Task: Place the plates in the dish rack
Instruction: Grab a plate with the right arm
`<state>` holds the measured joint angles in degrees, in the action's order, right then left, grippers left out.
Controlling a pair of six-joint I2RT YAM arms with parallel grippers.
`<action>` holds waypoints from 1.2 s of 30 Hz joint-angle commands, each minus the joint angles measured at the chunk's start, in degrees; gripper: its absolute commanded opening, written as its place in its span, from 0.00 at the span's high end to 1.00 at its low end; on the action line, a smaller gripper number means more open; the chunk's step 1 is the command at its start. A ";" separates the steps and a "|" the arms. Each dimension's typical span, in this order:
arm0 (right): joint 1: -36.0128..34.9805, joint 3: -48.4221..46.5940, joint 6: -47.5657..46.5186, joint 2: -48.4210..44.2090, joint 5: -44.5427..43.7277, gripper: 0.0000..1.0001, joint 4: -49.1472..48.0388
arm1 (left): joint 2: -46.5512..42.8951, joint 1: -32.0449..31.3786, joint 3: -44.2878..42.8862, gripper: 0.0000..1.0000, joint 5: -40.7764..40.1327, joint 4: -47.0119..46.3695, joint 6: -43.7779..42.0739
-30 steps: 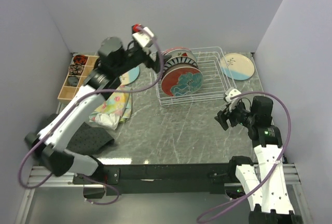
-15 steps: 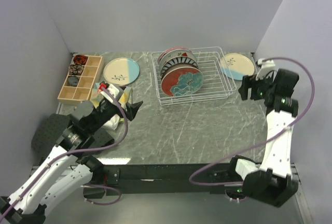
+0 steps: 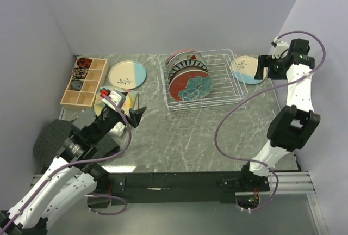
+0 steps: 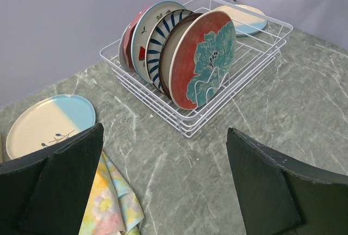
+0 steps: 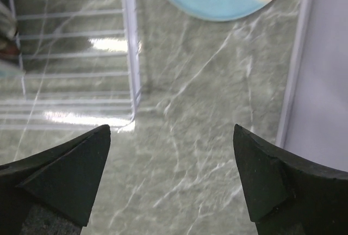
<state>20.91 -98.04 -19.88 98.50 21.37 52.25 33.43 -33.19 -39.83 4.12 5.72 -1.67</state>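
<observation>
The dish rack (image 3: pixel 220 77) sits in the upper centre of the overhead view. Its left half is loaded and its right half has bare tines. About five plates (image 4: pixel 163 39) stand on edge there, packed in a leaning row. The red floral plate (image 4: pixel 204 61) is at the front, with a taupe one, a navy-striped one and a watermelon-print one behind it. The rearmost is mostly hidden.

By my reading the job is well along but not finished, because two plates lie flat on the marble outside the rack. One cream-and-blue plate (image 3: pixel 126 74) lies to the left of the rack, near the wooden box (image 3: pixel 84 82) at the upper left. Its twin, the right-hand plate (image 3: pixel 247 69), lies just beside the rack's right wall in the upper right. Both have to be lifted off the table, tipped upright and slotted between tines.

The left gripper (image 4: pixel 163 137) hangs at the lower left of the overhead view, over the edge of the floral cloth (image 4: pixel 109 202). Its jaws are spread wide with nothing between them, and it faces the rack from well apart.

The right gripper (image 5: pixel 171 131) is up in the far right corner. It is also spread wide and empty, touching nothing. In its wrist view it looks down on bare marble between the rack's corner and the right-hand plate, which sits at the top of that frame.
</observation>
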 commanded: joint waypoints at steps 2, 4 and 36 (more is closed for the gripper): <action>-0.25 -7.50 6.95 7.92 -4.31 0.00 0.84 | -1.00 0.06 -0.86 0.01 -0.52 -0.62 1.32; -0.86 -8.92 9.58 11.27 -6.76 0.00 -0.82 | -1.35 0.05 -0.68 0.01 -0.60 -0.70 1.32; -5.53 -29.58 21.11 40.72 -29.36 0.63 -7.07 | -0.03 1.81 -0.24 0.01 -1.84 -0.62 0.35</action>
<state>15.62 -125.80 1.89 139.79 -5.39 46.35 33.12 -32.08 -39.83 1.67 5.87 -1.74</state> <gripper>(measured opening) 0.381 0.995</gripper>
